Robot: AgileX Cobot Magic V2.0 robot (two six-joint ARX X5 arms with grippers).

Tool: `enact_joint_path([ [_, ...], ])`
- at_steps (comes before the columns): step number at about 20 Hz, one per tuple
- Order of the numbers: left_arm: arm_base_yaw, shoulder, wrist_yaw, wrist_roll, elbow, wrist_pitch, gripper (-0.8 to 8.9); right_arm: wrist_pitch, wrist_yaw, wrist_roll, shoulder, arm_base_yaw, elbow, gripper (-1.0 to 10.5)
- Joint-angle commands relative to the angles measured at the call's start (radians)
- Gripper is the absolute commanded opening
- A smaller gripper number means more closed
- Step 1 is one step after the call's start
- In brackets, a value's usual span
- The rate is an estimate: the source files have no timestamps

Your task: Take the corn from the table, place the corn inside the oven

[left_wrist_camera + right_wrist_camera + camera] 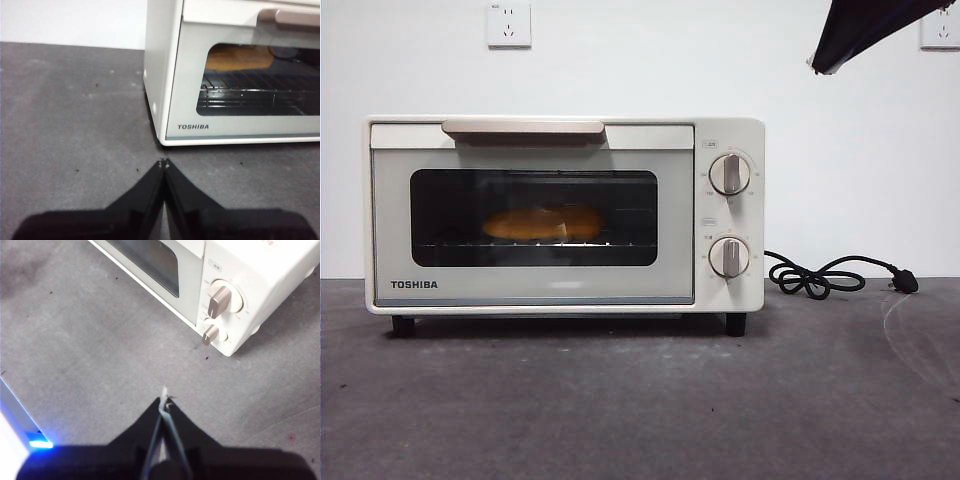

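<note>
The cream-white TOSHIBA oven (560, 215) stands on the dark grey table (640, 400) with its door closed. Behind the dark glass the yellow-orange corn (542, 223) lies on the wire rack; the left wrist view also catches the corn (239, 57) through the window of the oven (210, 100). My left gripper (163, 162) is shut and holds nothing, low over the table before the oven's left front corner. My right gripper (164, 400) is shut and holds nothing, raised above the table off the knob end of the oven (235, 295). One arm shows as a black tip (865, 30) at the top right.
A black power cord with its plug (830, 275) lies coiled on the table to the right of the oven. A white wall with two sockets (508, 24) stands behind. A blue-lit edge (30, 435) shows in the right wrist view.
</note>
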Motion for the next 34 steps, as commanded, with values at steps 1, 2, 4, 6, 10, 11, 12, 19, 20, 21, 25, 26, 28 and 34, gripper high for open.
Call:
enact_joint_path([
  [1,0.003,-0.002,0.001,0.022,-0.008,0.008,-0.03,0.009,0.000,0.003,0.006,0.000,0.000,0.0],
  [2,0.003,-0.002,0.001,0.022,-0.008,0.011,-0.04,0.011,0.000,0.003,0.006,0.000,0.000,0.0],
  [4,0.003,-0.002,0.001,0.022,-0.008,0.011,-0.03,0.012,0.000,0.003,0.006,0.000,0.000,0.0],
  [6,0.003,-0.002,0.000,0.022,-0.008,0.011,-0.03,0.012,0.000,0.003,0.006,0.000,0.000,0.0],
  [10,0.003,-0.001,0.000,0.022,-0.008,0.011,-0.03,0.012,0.000,0.003,0.006,0.000,0.000,0.0],
  [11,0.003,0.000,0.000,0.022,-0.008,0.011,-0.04,0.012,0.000,0.003,0.006,0.000,0.000,0.0],
  [12,0.003,0.000,0.000,0.022,-0.008,0.011,-0.04,0.012,0.000,0.003,0.006,0.000,0.000,0.0],
  [19,0.003,0.001,0.000,0.022,-0.008,0.011,-0.03,0.012,0.000,0.003,0.006,0.000,0.000,0.0],
  [20,0.003,0.001,0.000,0.022,-0.008,0.011,-0.03,0.012,0.000,0.003,0.006,0.000,0.000,0.0],
  [21,0.003,0.001,0.000,0.022,-0.008,0.011,-0.04,0.012,0.000,0.003,0.006,0.000,0.000,0.0],
  [25,0.003,0.002,0.000,0.022,-0.008,0.011,-0.03,0.018,0.051,-0.006,0.006,-0.002,0.000,0.0],
  [26,0.003,0.002,0.000,0.022,-0.008,0.011,-0.04,0.028,0.093,-0.007,0.005,-0.007,0.000,0.0],
  [28,0.003,0.005,0.000,0.022,-0.008,0.011,-0.04,0.034,0.183,-0.072,0.004,-0.013,-0.001,0.0],
  [34,0.003,0.008,0.000,0.022,-0.008,0.011,-0.03,0.120,0.185,-0.072,-0.028,-0.248,-0.005,0.0],
])
